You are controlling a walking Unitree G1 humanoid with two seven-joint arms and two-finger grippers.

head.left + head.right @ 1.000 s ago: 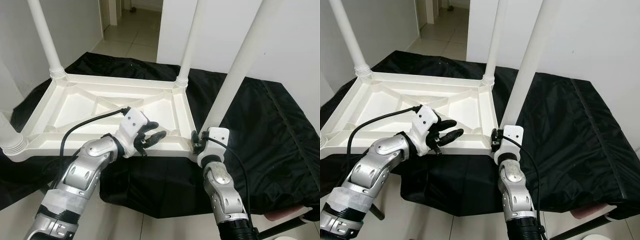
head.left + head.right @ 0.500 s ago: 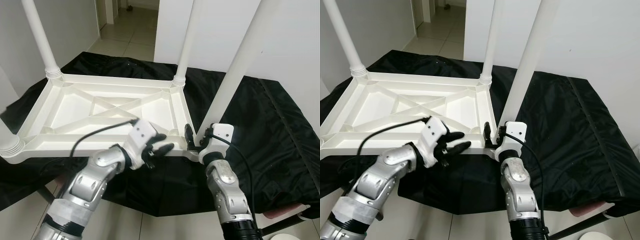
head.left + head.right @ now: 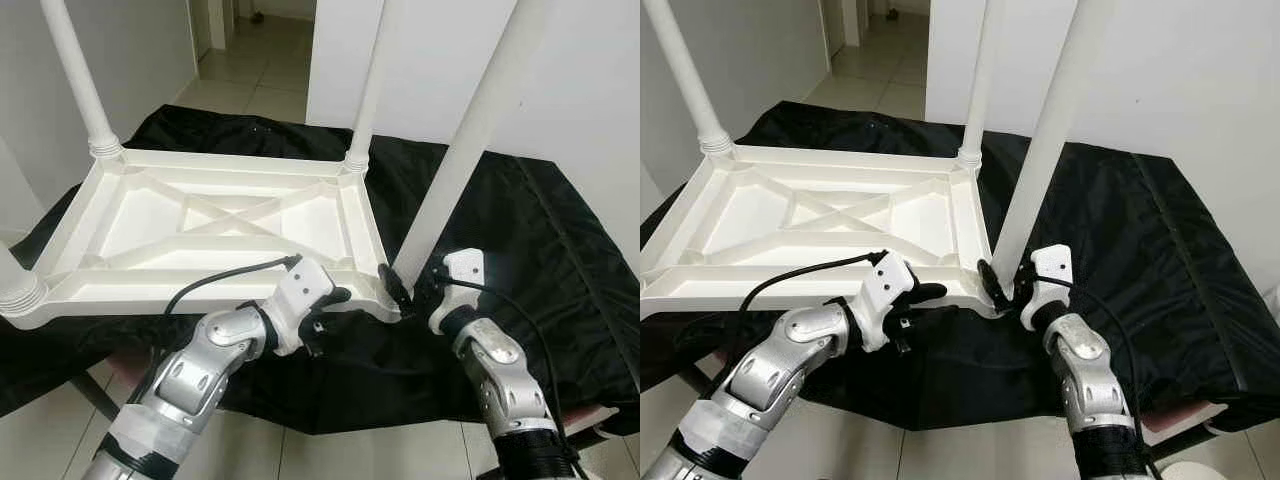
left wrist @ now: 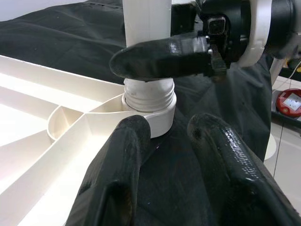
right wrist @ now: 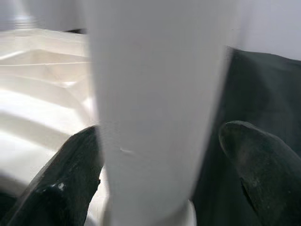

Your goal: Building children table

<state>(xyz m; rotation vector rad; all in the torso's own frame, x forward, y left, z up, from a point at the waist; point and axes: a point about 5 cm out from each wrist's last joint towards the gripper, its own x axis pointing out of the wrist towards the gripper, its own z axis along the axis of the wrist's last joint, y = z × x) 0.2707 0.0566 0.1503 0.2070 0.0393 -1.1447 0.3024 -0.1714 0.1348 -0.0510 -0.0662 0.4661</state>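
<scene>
While the right end effector (image 3: 1002, 284) straddles the near-right leg (image 3: 470, 140) base, unclamped, the left end effector (image 3: 322, 312), open and empty, is held beside the upturned children's table (image 3: 215, 225); tightening is judged next.

Both arms forward, left hand (image 3: 325, 318) fingers spread, right hand (image 3: 415, 292) fingers parted.

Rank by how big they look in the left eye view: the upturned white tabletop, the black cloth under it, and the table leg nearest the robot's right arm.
1. black cloth, widest.
2. tabletop.
3. table leg, though its nearness to the camera enlarges it.
</scene>
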